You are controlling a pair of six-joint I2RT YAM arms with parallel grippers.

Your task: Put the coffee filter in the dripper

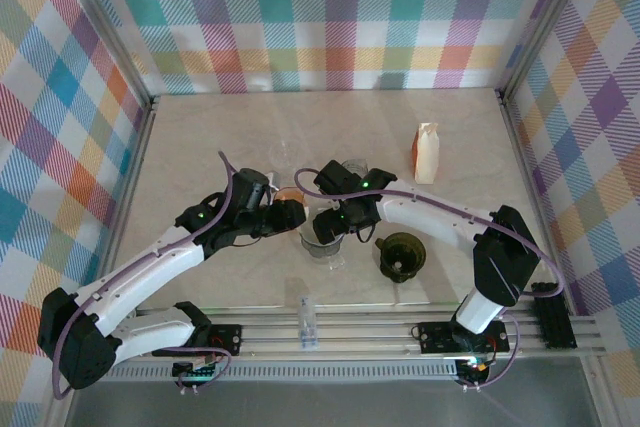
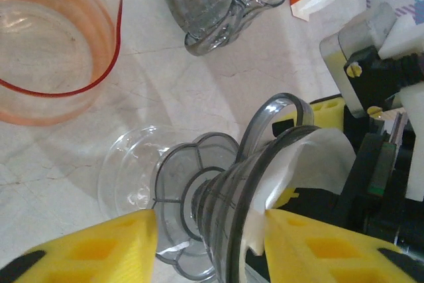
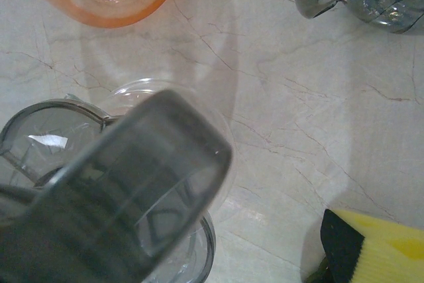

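Observation:
The grey see-through dripper (image 1: 322, 243) sits between my two grippers, upright over a clear glass piece (image 2: 126, 177). Its ribbed cone (image 2: 232, 203) has its mouth facing up. The white coffee filter (image 2: 311, 157) lies inside that mouth and sticks out past the rim. My left gripper (image 2: 209, 223) stands partly open just to the left of the dripper, its right pad touching the filter's lower edge. My right gripper (image 1: 332, 225) hangs over the dripper with jaws wide. One yellow finger (image 3: 377, 250) stands apart from the blurred dripper (image 3: 132, 183), bare table between them.
An orange dripper (image 1: 290, 193) sits just behind the left gripper, and another grey dripper (image 1: 355, 167) behind the right one. A dark green dripper (image 1: 400, 255) stands to the right. An orange-and-white filter pack (image 1: 427, 152) stands at the back right. Checkered walls enclose the table.

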